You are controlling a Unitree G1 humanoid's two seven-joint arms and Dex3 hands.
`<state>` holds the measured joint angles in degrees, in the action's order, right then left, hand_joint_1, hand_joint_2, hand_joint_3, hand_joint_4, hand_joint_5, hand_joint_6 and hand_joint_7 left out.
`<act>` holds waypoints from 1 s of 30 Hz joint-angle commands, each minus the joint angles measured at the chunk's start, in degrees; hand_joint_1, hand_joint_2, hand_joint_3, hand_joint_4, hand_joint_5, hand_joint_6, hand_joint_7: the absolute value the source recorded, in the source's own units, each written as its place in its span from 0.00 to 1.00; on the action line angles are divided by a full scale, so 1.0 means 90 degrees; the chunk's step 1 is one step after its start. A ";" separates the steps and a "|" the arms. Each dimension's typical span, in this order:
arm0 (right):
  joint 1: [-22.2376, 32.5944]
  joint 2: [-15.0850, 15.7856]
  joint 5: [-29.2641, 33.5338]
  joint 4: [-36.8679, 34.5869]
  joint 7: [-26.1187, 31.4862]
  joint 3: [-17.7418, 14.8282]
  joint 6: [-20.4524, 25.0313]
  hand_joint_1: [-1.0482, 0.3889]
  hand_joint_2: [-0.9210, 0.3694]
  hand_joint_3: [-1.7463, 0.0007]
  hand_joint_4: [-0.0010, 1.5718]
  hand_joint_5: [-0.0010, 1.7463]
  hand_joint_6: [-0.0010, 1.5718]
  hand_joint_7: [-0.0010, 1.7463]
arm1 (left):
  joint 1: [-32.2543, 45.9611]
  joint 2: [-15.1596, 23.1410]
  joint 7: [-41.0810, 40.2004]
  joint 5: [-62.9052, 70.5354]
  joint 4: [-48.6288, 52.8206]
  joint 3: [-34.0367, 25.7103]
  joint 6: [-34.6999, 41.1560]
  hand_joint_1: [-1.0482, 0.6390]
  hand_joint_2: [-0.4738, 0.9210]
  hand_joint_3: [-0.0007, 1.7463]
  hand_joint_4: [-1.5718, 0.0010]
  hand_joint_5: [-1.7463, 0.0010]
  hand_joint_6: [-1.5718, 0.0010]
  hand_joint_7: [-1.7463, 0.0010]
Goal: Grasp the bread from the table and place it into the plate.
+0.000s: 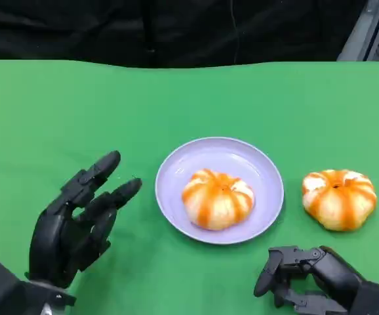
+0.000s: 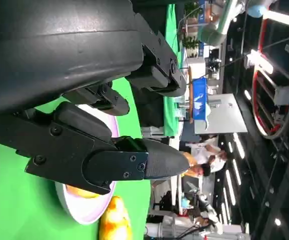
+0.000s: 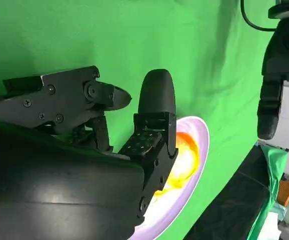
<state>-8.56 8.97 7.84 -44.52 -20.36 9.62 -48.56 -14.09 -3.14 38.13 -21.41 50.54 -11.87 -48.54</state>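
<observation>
While both robot hands hold nothing | glossy ridged bread (image 1: 217, 198) on round lilac plate (image 1: 176, 170)

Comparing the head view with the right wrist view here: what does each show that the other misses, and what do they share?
Head view alone: a second bread lying on the table right of the plate. Right wrist view alone: a close look along the right hand's fingers, and dark equipment past the table edge. Shared: the green table, the lilac plate with a bread in it, and both hands, holding nothing.
</observation>
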 commanded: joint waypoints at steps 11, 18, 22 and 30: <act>0.0102 0.0116 -0.0128 0.0013 -0.0042 -0.0046 -0.0023 0.72 0.00 0.73 0.45 0.86 0.48 0.61 | 0.0122 0.0297 0.0143 0.0456 0.0728 0.0034 -0.0333 0.19 1.00 0.24 0.47 0.97 0.62 0.99; 0.0107 0.0138 -0.0155 0.0019 -0.0077 -0.0045 -0.0012 0.72 0.00 0.73 0.44 0.86 0.48 0.60 | 0.0102 0.0369 0.0117 0.0652 0.0963 0.0052 -0.0412 0.19 1.00 0.25 0.44 0.97 0.61 0.99; 0.0092 0.0153 -0.0102 -0.0034 -0.0026 -0.0047 -0.0052 0.72 0.00 0.74 0.44 0.86 0.48 0.60 | 0.0078 0.0470 0.0076 0.0834 0.1107 0.0094 -0.0408 0.20 1.00 0.26 0.42 0.97 0.60 0.99; 0.0090 0.0159 -0.0144 -0.0089 -0.0059 -0.0056 -0.0110 0.71 0.00 0.74 0.44 0.86 0.48 0.60 | 0.0085 0.0614 0.0091 0.1076 0.1121 0.0202 -0.0296 0.21 1.00 0.25 0.38 0.97 0.58 0.99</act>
<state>-8.24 9.18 7.14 -44.65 -20.82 9.57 -48.69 -13.51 0.46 39.08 -12.60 60.30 -10.53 -51.52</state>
